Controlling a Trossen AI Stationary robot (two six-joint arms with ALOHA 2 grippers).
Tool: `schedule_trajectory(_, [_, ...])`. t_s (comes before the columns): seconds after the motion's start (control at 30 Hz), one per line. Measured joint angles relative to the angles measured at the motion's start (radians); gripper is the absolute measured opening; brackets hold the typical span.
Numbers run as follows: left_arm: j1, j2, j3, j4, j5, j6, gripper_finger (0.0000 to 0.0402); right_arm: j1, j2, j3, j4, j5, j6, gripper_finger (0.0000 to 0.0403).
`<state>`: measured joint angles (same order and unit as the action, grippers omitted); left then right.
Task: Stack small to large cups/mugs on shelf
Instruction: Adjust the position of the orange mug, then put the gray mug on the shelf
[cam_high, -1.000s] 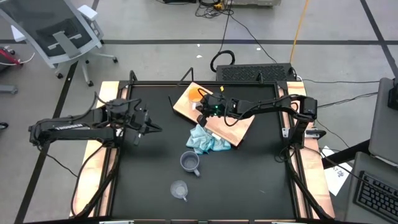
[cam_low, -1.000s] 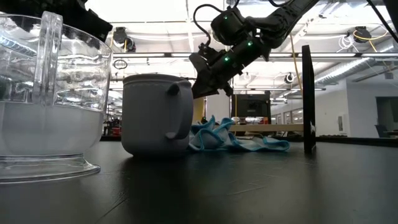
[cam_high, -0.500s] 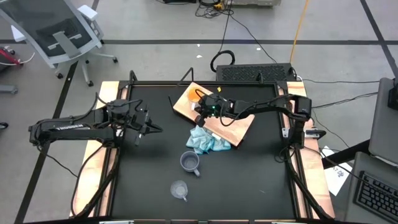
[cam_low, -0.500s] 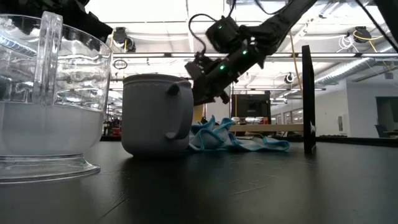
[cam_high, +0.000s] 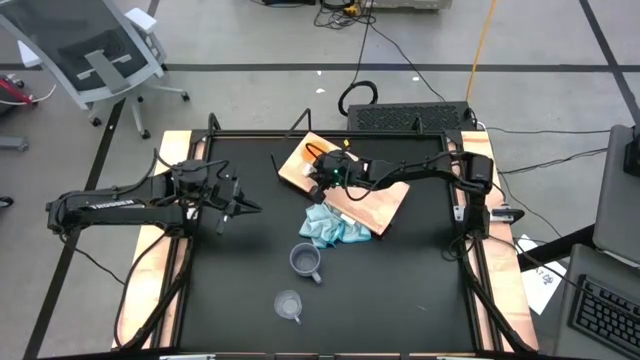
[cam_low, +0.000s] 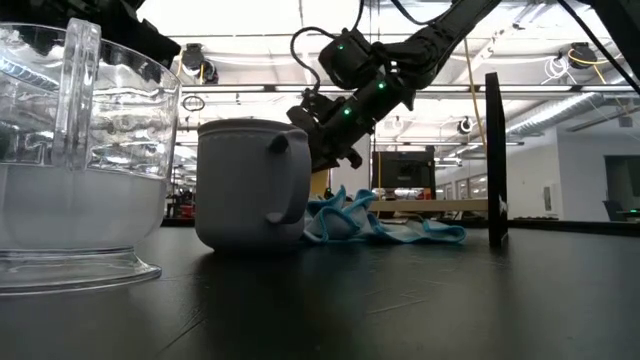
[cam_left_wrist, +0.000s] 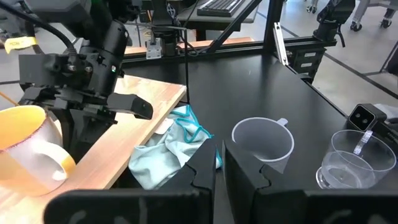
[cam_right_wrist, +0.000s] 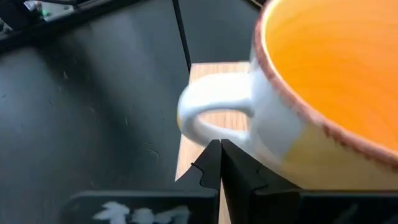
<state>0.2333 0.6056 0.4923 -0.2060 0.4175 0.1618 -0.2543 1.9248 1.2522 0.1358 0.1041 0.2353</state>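
Note:
The orange mug (cam_high: 318, 152) with a white handle stands upright on the far left corner of the light-wood shelf (cam_high: 378, 205), which is raised above the table. My right gripper (cam_right_wrist: 219, 146) is shut, slanting down, its tips right beside the mug's handle. The grey-blue mug (cam_high: 305, 262) and the clear cup (cam_high: 289, 305) stand on the black table nearer the front edge. My left gripper (cam_high: 245, 207) waits shut above the table's left part, holding nothing. My right gripper's shut fingertips (cam_right_wrist: 214, 155) stand at the lower end of the orange mug's white handle (cam_right_wrist: 208, 109), coming from the table's right and slanting down. I cannot tell whether they touch it. The mug rests upright on the shelf.
A crumpled light blue cloth (cam_high: 335, 228) lies against the shelf's near edge, between the shelf and the grey-blue mug. A thin black post (cam_low: 493, 160) stands upright at the shelf's end. Bare black table spreads out at the near left and near right.
My right gripper has moved a little toward the table's left edge and down, closer to the orange mug's handle, and has stayed shut. The mugs, the cup and the shelf have kept their places.

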Motion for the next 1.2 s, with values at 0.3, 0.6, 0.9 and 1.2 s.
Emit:
schedule_trajectory(0.3, [0.000,0.000,0.000,0.000,0.000,-0.011,0.0033,0.037,-0.030,0.000,-0.064,0.123,0.004,0.0000])
schedule_trajectory(0.6, [0.000,0.000,0.000,-0.004,0.000,-0.010,0.0033,0.109,-0.100,0.000,-0.081,0.158,-0.054,0.0000])
schedule_trajectory(0.9, [0.000,-0.060,0.000,-0.044,-0.068,0.020,0.0033,0.185,-0.287,-0.125,0.035,0.155,-0.167,0.0000])
schedule_trajectory(1.2, [-0.001,-0.172,0.000,-0.086,-0.078,0.070,0.0033,0.241,-0.551,-0.404,0.247,0.125,-0.217,0.0000])
